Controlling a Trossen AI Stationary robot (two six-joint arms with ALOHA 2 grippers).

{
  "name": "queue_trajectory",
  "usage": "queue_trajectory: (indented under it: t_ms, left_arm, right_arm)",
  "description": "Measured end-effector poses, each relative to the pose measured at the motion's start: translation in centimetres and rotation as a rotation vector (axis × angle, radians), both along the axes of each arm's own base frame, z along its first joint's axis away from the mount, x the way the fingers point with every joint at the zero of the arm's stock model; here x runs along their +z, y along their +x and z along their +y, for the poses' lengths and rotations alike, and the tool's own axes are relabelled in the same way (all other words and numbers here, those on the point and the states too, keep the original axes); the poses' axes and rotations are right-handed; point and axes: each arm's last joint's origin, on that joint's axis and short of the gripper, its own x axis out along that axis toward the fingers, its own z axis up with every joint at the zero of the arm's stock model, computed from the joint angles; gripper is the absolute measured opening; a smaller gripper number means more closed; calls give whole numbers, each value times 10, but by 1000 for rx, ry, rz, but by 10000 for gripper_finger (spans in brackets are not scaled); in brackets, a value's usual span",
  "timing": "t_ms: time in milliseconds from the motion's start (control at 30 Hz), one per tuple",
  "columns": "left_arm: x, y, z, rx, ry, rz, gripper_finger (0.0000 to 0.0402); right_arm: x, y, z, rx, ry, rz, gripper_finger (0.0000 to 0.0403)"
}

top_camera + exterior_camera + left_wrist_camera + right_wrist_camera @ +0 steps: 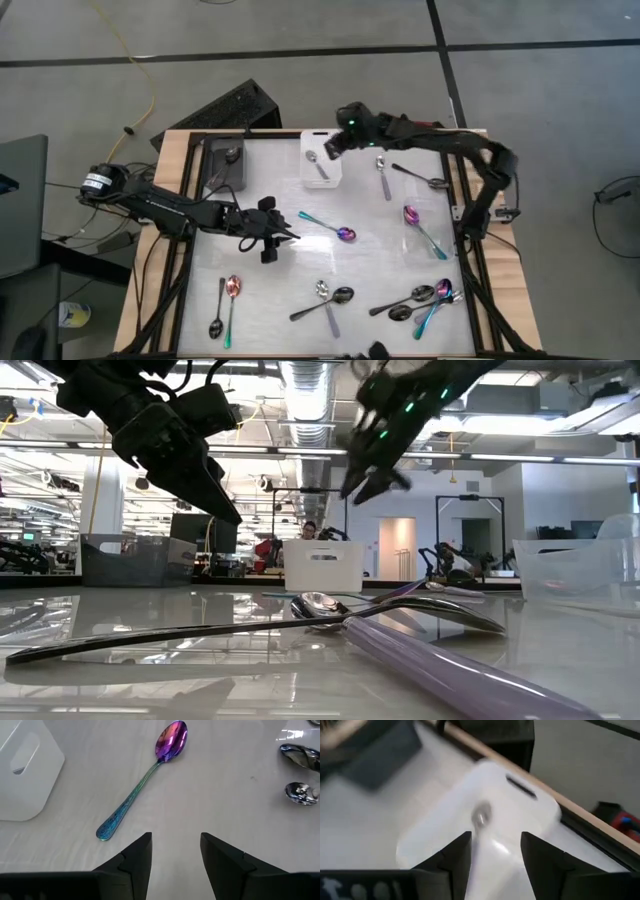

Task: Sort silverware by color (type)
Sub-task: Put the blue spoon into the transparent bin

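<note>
Left gripper (272, 243) hovers mid-table, fingers parted and holding nothing; rainbow spoon (326, 226) lies just beyond the tips, handle end nearest them, long axis running away toward the purple bowl; this arm is plainly the nearer one. Beyond that spoon, white bin (321, 158) holds a silver spoon (316, 165); right gripper (333, 146) hangs over the bin, fingers apart, empty. Remaining spoons scatter right of and below the rainbow spoon.
</note>
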Motion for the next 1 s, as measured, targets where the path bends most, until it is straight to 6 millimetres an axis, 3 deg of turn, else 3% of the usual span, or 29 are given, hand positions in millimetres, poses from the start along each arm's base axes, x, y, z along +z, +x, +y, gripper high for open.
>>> queue_trajectory:
  t_ms: [167, 467, 733, 867, 1000]
  left_arm:
    - [0, 0, -1, -8, 3, 0, 153]
    - [1, 1, -1, -6, 13, -11, 153]
    - [6, 6, -2, -28, 32, -84, 153]
    - [10, 13, -1, -74, 82, -153, 153]
    - [0, 28, 10, -134, 128, -173, 153]
  right_arm:
    - [25, -43, 40, 111, 42, 211, 190]
    - [1, -83, 115, 140, 159, 319, 183]
    - [-28, -81, 168, 247, 181, 258, 183]
    - [-31, -76, 187, 319, 164, 194, 183]
    - [-27, -72, 203, 364, 132, 132, 183]
